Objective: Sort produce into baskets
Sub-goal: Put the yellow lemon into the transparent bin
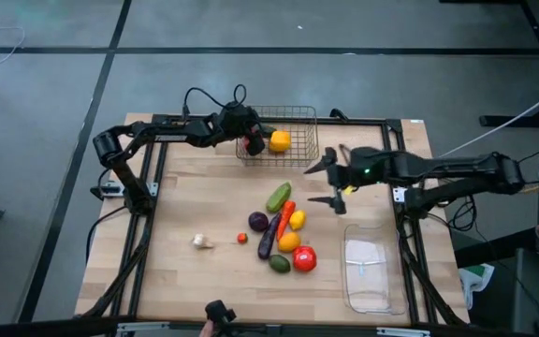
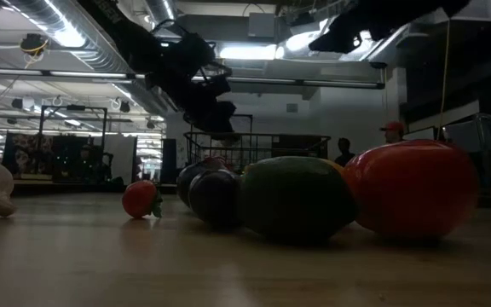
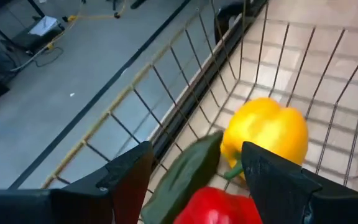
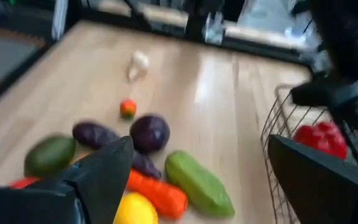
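Observation:
The wire-mesh basket (image 1: 293, 117) stands at the table's far edge with a yellow pepper (image 1: 279, 141) in it. My left gripper (image 1: 251, 140) hangs over the basket's left part, open. A red pepper (image 3: 219, 208) sits low between its fingers, with a dark green piece (image 3: 188, 171) beside it. In the right wrist view the red pepper (image 4: 319, 140) lies in the basket under that gripper. My right gripper (image 1: 330, 183) hovers open and empty, right of the produce pile (image 1: 284, 229). The clear tray (image 1: 371, 271) lies at the near right.
In the pile lie a green cucumber (image 1: 278, 197), an orange carrot (image 1: 286, 213), two purple pieces (image 1: 258, 221), a lemon (image 1: 298, 220), an avocado (image 1: 280, 263) and a red tomato (image 1: 304, 258). A small red fruit (image 1: 242, 238) and a whitish garlic (image 1: 202, 241) lie apart on the left.

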`<state>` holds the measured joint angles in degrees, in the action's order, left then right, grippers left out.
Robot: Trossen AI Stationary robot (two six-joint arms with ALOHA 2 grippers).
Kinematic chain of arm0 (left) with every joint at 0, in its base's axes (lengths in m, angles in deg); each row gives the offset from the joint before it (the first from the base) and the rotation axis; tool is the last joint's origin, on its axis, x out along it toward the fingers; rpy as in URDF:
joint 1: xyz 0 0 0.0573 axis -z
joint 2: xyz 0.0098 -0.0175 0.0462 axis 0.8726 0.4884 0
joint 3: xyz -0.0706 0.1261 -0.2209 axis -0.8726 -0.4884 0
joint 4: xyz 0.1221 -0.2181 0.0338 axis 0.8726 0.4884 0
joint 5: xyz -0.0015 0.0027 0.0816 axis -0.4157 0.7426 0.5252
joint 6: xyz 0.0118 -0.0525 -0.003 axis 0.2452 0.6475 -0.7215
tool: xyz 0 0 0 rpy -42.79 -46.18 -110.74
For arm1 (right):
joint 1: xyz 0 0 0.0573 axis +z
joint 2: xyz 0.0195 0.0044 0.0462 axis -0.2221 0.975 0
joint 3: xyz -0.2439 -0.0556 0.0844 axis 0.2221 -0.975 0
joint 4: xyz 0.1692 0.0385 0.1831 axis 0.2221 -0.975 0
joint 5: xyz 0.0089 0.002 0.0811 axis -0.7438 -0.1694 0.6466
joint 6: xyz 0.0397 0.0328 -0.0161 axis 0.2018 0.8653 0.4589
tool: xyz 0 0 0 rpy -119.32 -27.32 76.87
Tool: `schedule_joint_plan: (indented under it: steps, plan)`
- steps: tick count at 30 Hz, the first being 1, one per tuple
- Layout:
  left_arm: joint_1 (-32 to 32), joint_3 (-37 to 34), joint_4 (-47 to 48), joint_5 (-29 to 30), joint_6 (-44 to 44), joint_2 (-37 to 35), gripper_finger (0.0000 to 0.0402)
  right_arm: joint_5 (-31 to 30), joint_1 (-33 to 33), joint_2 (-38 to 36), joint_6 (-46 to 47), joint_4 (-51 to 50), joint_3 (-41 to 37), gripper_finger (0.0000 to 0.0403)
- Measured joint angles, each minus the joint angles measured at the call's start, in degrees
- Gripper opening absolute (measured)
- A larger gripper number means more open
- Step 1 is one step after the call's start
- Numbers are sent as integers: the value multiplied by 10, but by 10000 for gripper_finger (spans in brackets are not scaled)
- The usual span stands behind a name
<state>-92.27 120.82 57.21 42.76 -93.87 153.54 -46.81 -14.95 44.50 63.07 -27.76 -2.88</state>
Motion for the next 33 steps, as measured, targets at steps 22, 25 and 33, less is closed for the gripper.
schedule_joint_plan:
  steps: [22,25,33]
  plan:
    - [36,0,-6,0,32,-83,244,-57,92,276,-85,-24,22,369]
    - [45,0,-6,0,32,-82,244,-67,92,294,-85,-24,22,369]
    - [57,0,-6,-1,32,-82,244,-67,93,326,-85,-26,22,350]
